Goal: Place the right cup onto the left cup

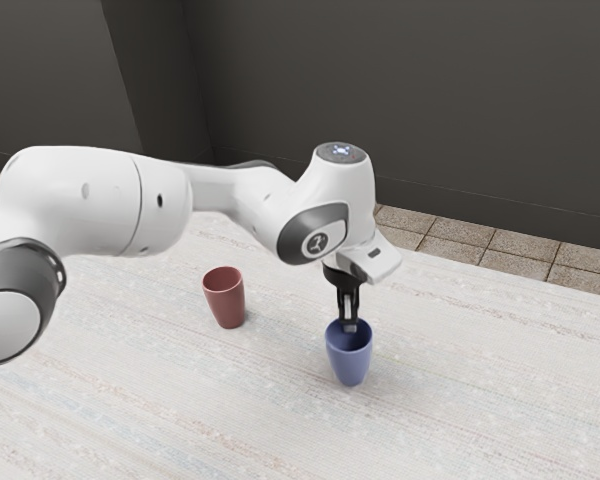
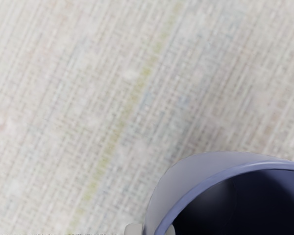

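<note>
White robot arm (image 1: 85,200) enters from the exterior view's left over a pale table (image 1: 130,400), with the red cup (image 1: 225,298) standing upright on that table to the left of the blue cup and farther off. Nearer and to the exterior view's right, the blue cup (image 1: 350,362) is upright, its wall pinched by the gripper (image 1: 350,325), one finger inside the rim and one outside, per the wrist view; whether its base touches the table cannot be determined.
</note>
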Available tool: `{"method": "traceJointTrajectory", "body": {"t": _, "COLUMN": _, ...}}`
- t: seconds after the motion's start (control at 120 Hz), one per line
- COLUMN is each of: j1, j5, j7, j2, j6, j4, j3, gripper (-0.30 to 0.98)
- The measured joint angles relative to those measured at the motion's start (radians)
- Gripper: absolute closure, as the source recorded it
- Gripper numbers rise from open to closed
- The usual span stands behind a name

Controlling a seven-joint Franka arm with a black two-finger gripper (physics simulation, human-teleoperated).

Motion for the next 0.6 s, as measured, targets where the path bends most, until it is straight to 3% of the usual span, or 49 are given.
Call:
{"method": "traceJointTrajectory", "body": {"t": 0.1, "j1": 0.004, "j5": 0.001, "j7": -0.014, "j2": -0.037, "j6": -0.011, "j4": -0.011, "j3": 0.001, "gripper": 0.78}}
{"method": "traceJointTrajectory", "body": {"t": 0.317, "j1": 0.088, "j5": 0.004, "j7": -0.043, "j2": -0.246, "j6": -0.047, "j4": -0.173, "j3": 0.005, "gripper": 0.79}}
{"method": "traceJointTrajectory", "body": {"t": 0.6, "j1": 0.165, "j5": 0.09, "j7": -0.066, "j2": -0.326, "j6": -0.105, "j4": -0.197, "j3": 0.036, "gripper": 0.79}}
